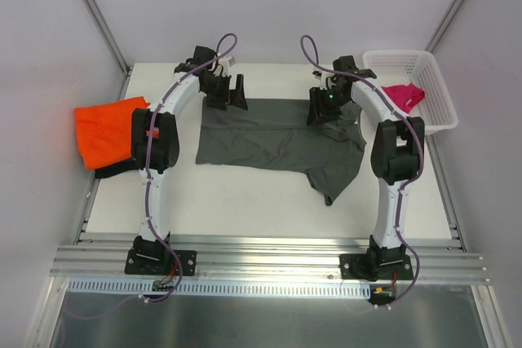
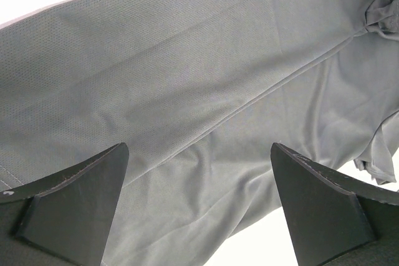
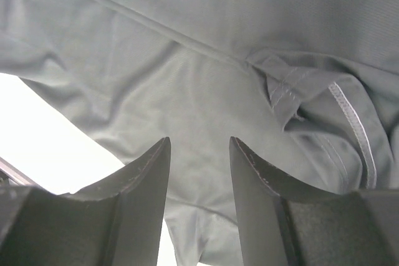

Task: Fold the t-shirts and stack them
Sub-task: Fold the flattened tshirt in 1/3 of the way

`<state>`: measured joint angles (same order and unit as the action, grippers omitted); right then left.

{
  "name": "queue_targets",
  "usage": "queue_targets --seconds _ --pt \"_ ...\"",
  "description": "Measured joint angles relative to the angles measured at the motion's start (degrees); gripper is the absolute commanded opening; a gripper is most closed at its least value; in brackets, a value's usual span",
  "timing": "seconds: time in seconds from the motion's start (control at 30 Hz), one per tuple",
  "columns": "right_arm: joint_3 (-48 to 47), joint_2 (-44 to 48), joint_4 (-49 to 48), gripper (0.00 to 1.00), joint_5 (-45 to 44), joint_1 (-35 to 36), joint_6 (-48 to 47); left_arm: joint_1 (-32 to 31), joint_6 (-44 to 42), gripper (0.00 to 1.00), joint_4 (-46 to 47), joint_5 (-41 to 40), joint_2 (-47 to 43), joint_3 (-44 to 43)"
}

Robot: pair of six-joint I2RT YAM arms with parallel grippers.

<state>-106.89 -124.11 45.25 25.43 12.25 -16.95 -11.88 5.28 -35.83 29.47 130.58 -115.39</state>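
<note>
Grey t-shirt (image 1: 269, 140) long axis left-right | left end effector (image 2: 199, 149) wide open | right end effector (image 3: 199, 142) half-parted

The left arm (image 1: 155, 143) hides part of the orange t-shirt (image 1: 102, 132), itself covering a dark t-shirt (image 1: 114, 172).

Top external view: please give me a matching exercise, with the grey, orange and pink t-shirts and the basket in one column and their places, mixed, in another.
1 grey t-shirt
2 orange t-shirt
3 pink t-shirt
4 white basket

a inside the basket
b far right corner of the table
c spread out mid-table
d left table edge

Pairs: 1-c, 2-d, 3-a, 4-b
</note>
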Motion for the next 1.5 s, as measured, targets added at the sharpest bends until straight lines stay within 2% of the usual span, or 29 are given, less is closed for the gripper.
queue_targets --seconds 0.23,0.5,0.67,0.9,1.2,1.5 --pt "0.39 3.04 0.02 0.46 -1.38 -0.11 -0.9 0.0 0.11 0.99 0.09 0.0 -0.04 -0.5" --pt "-5.22 -3.76 -0.7 0.46 -2.27 -2.01 -1.75 0.0 -0.02 0.99 -0.09 -0.13 -3.34 3.26" --pt "-5.22 -6.88 -0.96 0.46 -2.82 -3.1 -2.16 0.0 -0.22 0.99 -0.13 -0.24 -5.81 4.46" --pt "-3.23 -6.75 -1.42 0.46 -2.73 -3.37 -2.16 0.0 -0.35 0.99 -0.07 -0.92 -6.6 4.48" --pt "6.56 -1.05 -0.94 0.46 -2.21 -0.2 -1.01 0.0 -0.28 0.99 -0.31 -1.03 -6.16 2.45" --pt "7.91 5.9 -0.9 0.47 -2.01 5.68 0.24 0.0 -0.04 0.99 0.07 -0.87 -5.64 -0.59"
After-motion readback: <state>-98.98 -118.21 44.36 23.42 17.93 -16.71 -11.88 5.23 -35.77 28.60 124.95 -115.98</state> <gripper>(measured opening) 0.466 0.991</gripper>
